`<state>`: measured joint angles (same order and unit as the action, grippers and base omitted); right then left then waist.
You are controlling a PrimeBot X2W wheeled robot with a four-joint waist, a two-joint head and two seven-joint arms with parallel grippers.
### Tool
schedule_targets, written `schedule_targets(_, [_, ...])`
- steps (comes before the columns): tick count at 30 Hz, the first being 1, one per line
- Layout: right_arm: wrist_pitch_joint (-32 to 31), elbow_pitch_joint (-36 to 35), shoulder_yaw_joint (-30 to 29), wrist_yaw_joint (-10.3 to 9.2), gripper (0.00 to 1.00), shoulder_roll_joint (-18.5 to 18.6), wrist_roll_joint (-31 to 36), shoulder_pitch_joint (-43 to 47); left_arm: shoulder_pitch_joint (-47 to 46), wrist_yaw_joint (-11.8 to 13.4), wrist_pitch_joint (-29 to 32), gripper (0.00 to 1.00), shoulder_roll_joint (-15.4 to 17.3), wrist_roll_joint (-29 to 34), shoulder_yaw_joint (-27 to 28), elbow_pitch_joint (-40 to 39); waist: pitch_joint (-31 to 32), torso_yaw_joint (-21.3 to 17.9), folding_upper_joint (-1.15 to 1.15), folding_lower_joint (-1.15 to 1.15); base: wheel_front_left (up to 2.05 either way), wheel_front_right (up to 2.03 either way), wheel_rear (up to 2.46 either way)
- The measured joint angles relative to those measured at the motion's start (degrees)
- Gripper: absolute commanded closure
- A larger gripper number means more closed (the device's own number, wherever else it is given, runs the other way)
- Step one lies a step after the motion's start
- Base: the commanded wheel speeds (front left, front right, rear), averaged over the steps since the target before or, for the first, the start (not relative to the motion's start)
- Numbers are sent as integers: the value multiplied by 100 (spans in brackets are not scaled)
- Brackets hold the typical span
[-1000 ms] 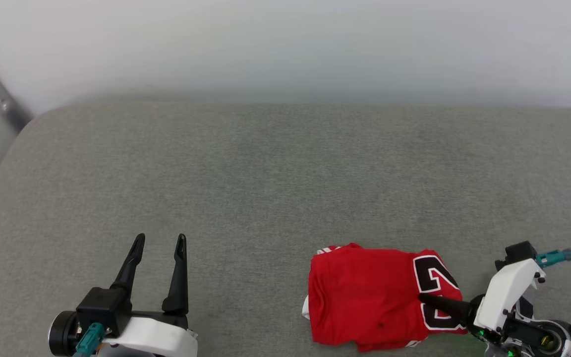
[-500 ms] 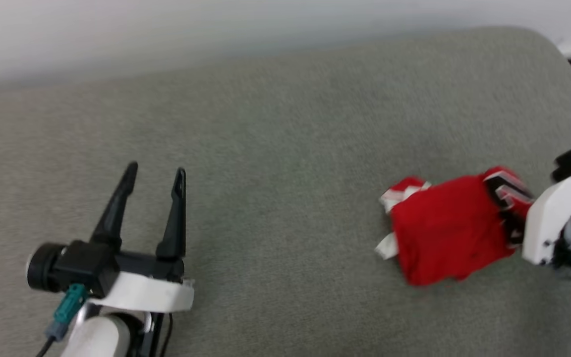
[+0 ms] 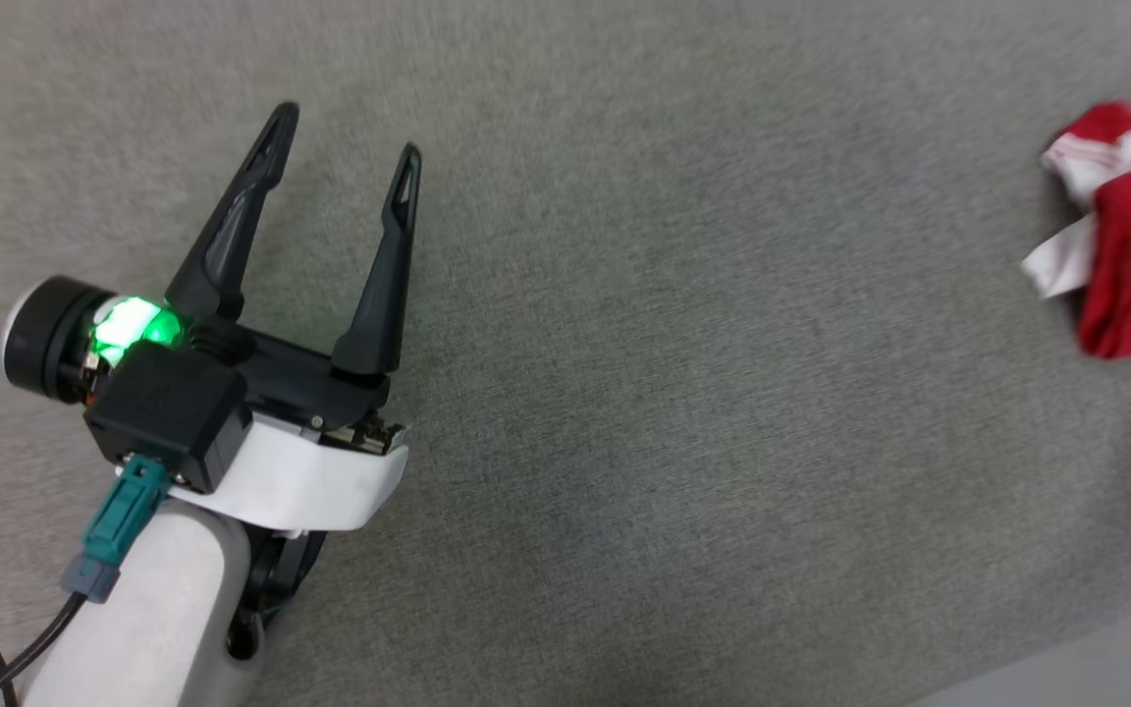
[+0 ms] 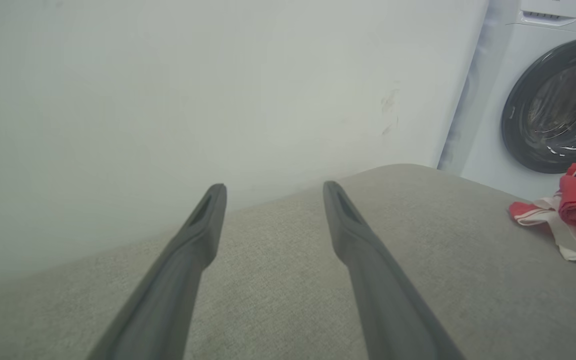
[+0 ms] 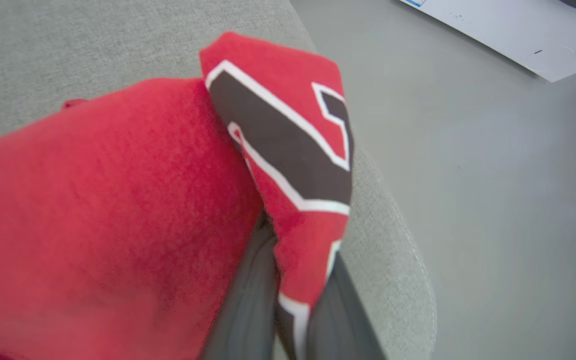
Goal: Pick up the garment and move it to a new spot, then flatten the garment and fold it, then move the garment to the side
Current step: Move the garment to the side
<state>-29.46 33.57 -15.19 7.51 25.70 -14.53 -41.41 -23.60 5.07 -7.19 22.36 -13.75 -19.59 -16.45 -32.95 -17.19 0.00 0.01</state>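
The right gripper is clenched on a fold of the red garment, pinching the cloth beside its black-and-white lettering. It does so at the rounded edge of the grey fabric worktop, with the floor beyond. The rest of the garment sits bunched there, white trim showing. Well apart, the left gripper hovers over the worktop, fingers spread and empty. A washing machine stands past the far end.

We read no full text anywhere. On the garment we see part of a black block char w/ white outline, folded over, so we can't tell which letter or digit. Tiny print atop the washing machine is too small to read.
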Motion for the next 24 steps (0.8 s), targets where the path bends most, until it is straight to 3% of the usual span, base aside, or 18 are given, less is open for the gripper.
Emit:
schedule_targets(3, [356,261,-396,0,100,-134,312,-191,-118,-13,24,0,14,29,-24,-37,-278,0,0,0,0,0,0])
schedule_targets(4, [470,336,-458,0,54,-197,402,-225,-137,-12,41,0,21,40,-22,-35,-348,8,0,0,0,0,0])
schedule_targets(5, [586,402,-487,0,0,-257,497,-241,-138,-11,41,0,23,40,-24,-30,-398,20,0,0,0,0,0])
schedule_targets(12, [1206,712,-888,1,0,-364,869,-259,-60,29,-79,0,-18,-35,-18,131,-277,86,0,0,0,0,0])
schedule_targets(18, [1836,506,-1263,1,0,-41,1157,166,282,85,-386,0,-202,-252,-48,531,303,170,0,-1,0,0,0])
schedule_targets(24, [2216,207,-1201,0,0,196,877,1024,825,220,-588,0,-388,-461,-19,877,1018,321,0,-1,0,0,0])
